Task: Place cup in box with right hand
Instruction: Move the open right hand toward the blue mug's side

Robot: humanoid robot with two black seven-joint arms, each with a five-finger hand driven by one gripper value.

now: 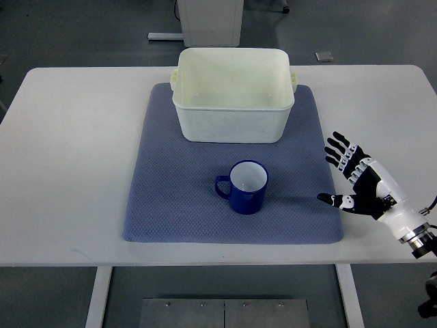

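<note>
A dark blue cup with a white inside stands upright on the blue-grey mat, its handle pointing left. Behind it on the mat sits an empty cream plastic box. My right hand hovers over the table just off the mat's right edge, to the right of the cup and apart from it. Its fingers are spread and hold nothing, with the thumb pointing toward the cup. The left arm does not show.
The white table carries the mat, and its front edge runs just below the mat. Beyond the far edge stand a white cabinet base and a grey floor.
</note>
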